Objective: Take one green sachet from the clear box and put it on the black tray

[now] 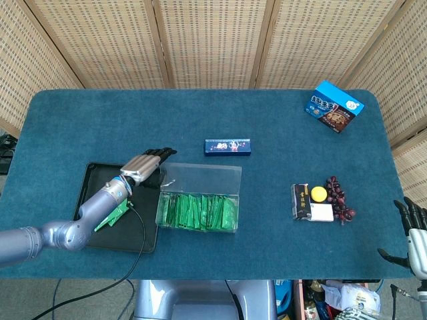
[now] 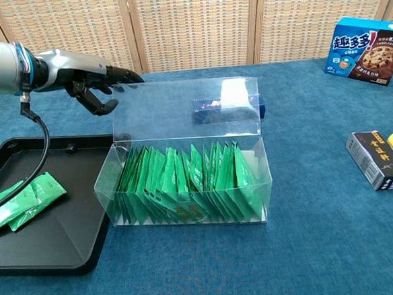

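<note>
Sachets (image 2: 25, 201) already sit on the tray (image 2: 68, 247), so it looks basically done; left robot hand (image 2: 87, 77) is spread, empty, above the box (image 2: 185, 182) lid.

Green sachets (image 2: 186, 185), black tray (image 2: 62, 255), teal tablecloth (image 1: 267, 127), blue cookie box (image 2: 368, 39).

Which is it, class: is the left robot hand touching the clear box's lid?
Cannot tell. In the chest view the left robot hand meets the lid's top corner, but neither view shows contact or gap plainly.
</note>
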